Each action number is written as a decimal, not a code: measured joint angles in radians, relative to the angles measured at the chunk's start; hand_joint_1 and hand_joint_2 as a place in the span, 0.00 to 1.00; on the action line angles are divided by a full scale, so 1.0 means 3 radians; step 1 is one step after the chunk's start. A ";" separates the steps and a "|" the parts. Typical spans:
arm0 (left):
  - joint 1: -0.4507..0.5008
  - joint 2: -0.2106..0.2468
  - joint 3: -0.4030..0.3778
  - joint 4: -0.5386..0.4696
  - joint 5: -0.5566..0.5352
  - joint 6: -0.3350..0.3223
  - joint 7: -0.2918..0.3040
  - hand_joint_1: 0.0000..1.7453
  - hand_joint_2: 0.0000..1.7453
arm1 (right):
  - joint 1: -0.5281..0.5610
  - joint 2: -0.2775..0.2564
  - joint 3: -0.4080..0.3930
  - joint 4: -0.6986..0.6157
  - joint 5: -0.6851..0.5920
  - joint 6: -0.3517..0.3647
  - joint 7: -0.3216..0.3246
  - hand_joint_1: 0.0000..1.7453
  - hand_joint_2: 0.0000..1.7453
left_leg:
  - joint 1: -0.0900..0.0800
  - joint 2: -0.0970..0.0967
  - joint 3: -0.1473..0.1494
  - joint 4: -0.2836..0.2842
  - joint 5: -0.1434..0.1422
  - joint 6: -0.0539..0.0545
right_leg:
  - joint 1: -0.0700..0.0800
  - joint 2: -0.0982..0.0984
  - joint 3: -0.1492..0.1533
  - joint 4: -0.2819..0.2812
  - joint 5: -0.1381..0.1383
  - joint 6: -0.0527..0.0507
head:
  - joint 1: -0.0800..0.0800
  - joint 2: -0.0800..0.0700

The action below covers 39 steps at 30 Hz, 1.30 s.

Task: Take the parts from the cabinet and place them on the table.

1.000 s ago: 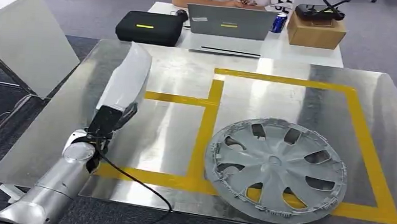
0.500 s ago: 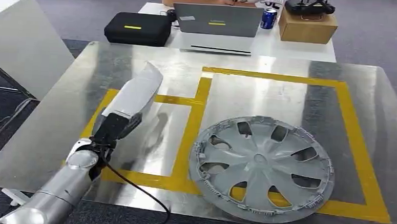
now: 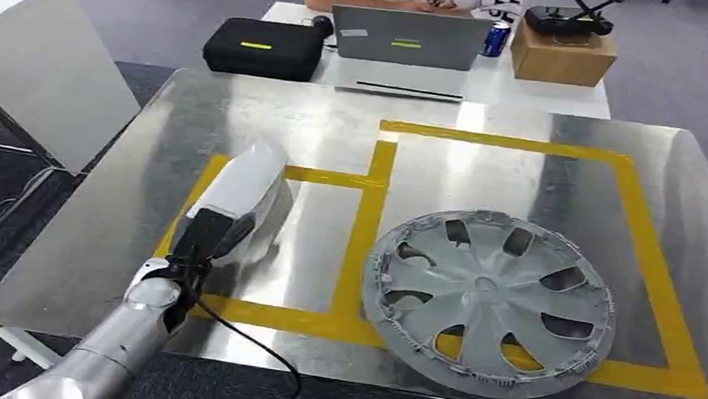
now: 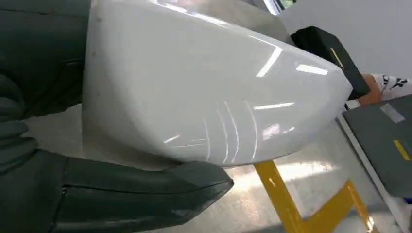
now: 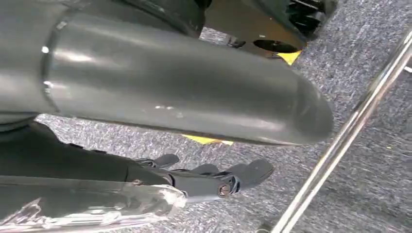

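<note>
On the metal table (image 3: pixel 535 163), near-left sector, inside the smaller yellow tape (image 3: pixel 357 245) rectangle: item 1, white mirror cover (image 3: pixel 241 198), glossy, long, tilted; lower end gripped by left robot hand (image 3: pixel 204 236). Far end points away from robot. Whether the cover touches the table surface: can't tell. Left wrist view: white shell (image 4: pixel 204 92) w/ a thick grey thumb (image 4: pixel 145 194) below it and dark fingers (image 4: pixel 43 63) on the other side, i.e. robot hand closed round the cover.

Item 2: grey hubcap (image 3: pixel 491 303), lying flat on table, near-right, partly over the tape line between the two marked areas, near edge close to table's front edge. Well apart from item 1.

Right robot hand (image 5: pixel 214 182): seen in right wrist view over grey carpet, dark fingers straight and close together; holds nothing as far as visible.

Behind the table: second white table w/ black case (image 3: pixel 265 49), laptop (image 3: pixel 410 38), blue can (image 3: pixel 496 39), cardboard box (image 3: pixel 561 53); person seated beyond it.
</note>
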 joint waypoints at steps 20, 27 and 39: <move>-0.0004 -0.0014 -0.0022 0.0062 0.0010 0.0163 -0.0023 0.00 0.00 | -0.0005 -0.0001 0.0057 0.0000 -0.0064 0.0009 0.0013 0.00 0.00 | -0.0004 -0.0002 -0.0263 0.0645 -0.0197 -0.0141 | -0.0007 0.0000 0.0380 -0.0702 0.0380 -0.0139 | -0.0023 0.0000; -0.0028 -0.0022 -0.0022 0.0060 0.0011 0.0167 -0.0022 0.00 0.00 | -0.0008 0.0003 0.0076 -0.0001 -0.0065 0.0009 0.0013 0.00 0.00 | -0.0006 -0.0003 0.0027 -0.0001 -0.0012 -0.0034 | 0.0011 -0.0009 0.0353 -0.0690 0.0368 -0.0038 | -0.0022 0.0000; -0.0081 -0.0009 -0.0027 0.0023 0.0079 0.0015 0.0001 0.00 0.00 | -0.0013 0.0001 0.0118 -0.0014 -0.0097 0.0031 0.0017 0.00 0.00 | -0.0030 -0.0008 0.0014 0.0015 -0.0009 -0.0057 | 0.0002 -0.0008 0.0361 -0.0683 0.0366 -0.0043 | -0.0005 0.0000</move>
